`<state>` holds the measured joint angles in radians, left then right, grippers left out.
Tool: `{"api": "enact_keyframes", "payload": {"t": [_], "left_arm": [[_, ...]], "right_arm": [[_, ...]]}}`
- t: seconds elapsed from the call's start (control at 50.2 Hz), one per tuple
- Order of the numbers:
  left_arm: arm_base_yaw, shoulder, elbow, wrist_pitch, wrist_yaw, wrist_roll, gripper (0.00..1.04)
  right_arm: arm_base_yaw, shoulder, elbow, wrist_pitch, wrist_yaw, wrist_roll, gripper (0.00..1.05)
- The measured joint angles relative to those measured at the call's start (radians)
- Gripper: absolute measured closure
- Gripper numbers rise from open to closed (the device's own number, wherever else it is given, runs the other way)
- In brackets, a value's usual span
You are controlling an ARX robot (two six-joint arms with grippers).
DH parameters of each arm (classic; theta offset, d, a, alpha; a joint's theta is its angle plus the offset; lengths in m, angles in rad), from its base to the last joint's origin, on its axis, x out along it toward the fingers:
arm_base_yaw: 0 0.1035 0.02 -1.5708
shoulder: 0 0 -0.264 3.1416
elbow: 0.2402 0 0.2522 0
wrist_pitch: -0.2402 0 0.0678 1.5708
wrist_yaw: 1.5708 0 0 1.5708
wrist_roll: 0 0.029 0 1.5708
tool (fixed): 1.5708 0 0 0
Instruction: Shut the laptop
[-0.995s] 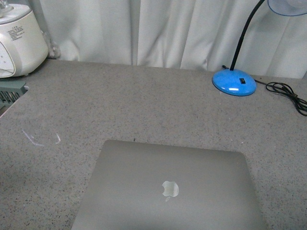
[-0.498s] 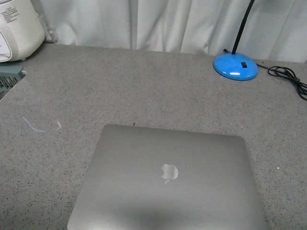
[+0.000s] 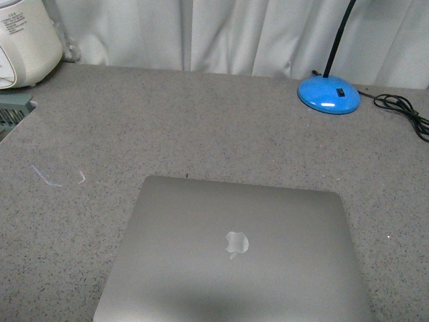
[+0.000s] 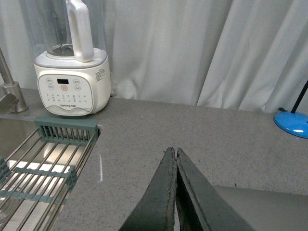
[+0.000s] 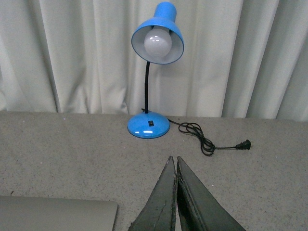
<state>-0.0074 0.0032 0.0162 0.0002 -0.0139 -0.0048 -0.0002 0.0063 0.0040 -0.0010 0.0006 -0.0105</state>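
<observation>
Gleaming flat grey-silver metal laptop [image 3: 234, 255]

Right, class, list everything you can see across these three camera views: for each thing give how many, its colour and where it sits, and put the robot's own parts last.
laptop: one, grey-silver, lid shut with logo up, on the near part of the counter.
desk lamp: one, blue with a black neck and white bulb, far right of the counter by the curtain.
lamp cord: one, black, unplugged, lying on the counter beside the lamp.
blender: one, white base with a clear jug, far left by the curtain.
drying rack: one, grey-green with metal bars, over the sink at the left.
tap: one, metal, beside the sink.
counter: one, speckled grey.
curtain: white, behind the counter.
left gripper: one, dark, shut, holding nothing.
right gripper: one, dark, shut, holding nothing.
</observation>
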Motion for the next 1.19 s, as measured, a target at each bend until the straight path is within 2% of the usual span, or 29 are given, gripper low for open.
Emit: {"api": "enact_keyframes", "payload": {"t": [0.498,0.537,0.856,1.035,1.075,1.194], "left_arm": [[0.004,0.0,0.0,0.0,0.011,0.0,1.01],[0.004,0.0,0.0,0.0,0.011,0.0,0.96],[0.004,0.0,0.0,0.0,0.011,0.0,0.47],[0.004,0.0,0.0,0.0,0.011,0.0,0.06],[0.004,0.0,0.0,0.0,0.011,0.001,0.06],[0.004,0.0,0.0,0.0,0.011,0.001,0.06]], "right_arm": [[0.0,-0.002,0.0,0.0,-0.002,0.0,1.04],[0.0,-0.002,0.0,0.0,-0.002,0.0,1.03],[0.0,-0.002,0.0,0.0,-0.002,0.0,0.55],[0.0,-0.002,0.0,0.0,-0.002,0.0,0.15],[0.0,-0.002,0.0,0.0,-0.002,0.001,0.07],[0.0,-0.002,0.0,0.0,-0.002,0.001,0.09]]}}
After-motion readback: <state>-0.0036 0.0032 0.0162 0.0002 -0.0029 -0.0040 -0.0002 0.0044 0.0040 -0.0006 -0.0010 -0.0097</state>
